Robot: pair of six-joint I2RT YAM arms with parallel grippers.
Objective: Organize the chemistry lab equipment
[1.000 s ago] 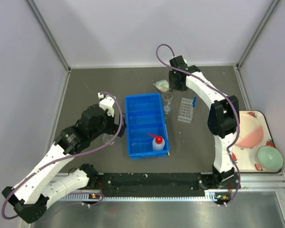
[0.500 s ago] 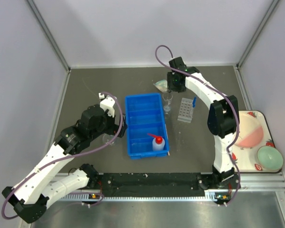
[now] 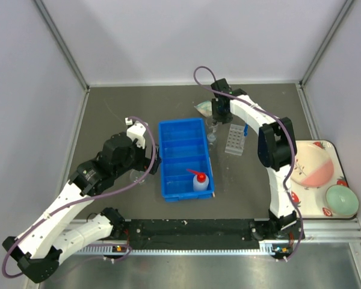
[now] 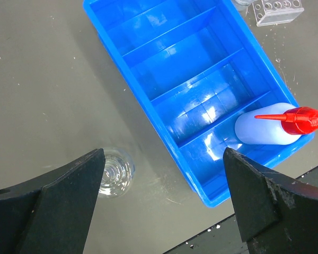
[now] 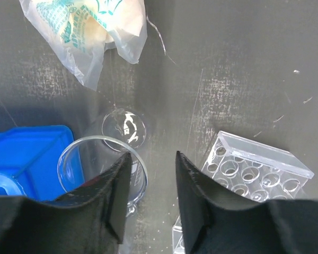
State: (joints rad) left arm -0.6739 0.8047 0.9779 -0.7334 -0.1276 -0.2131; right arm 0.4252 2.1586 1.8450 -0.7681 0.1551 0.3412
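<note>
A clear glass beaker stands just right of the blue bin. My right gripper hangs over it, open. In the right wrist view its left finger is over the beaker's mouth and the rim's right side lies between the jaws. A small round glass item sits just in front of the beaker. The clear tube rack has a blue-capped tube. The white squeeze bottle lies in the bin. My left gripper is open above a small flask. I see no wooden clamp.
A crumpled plastic bag lies behind the beaker. The strawberry tray with a pale green bowl sits at the right edge. Grey walls enclose the back and both sides.
My right gripper has moved down and slightly left and nearer, over the beaker. The left arm has not moved.
</note>
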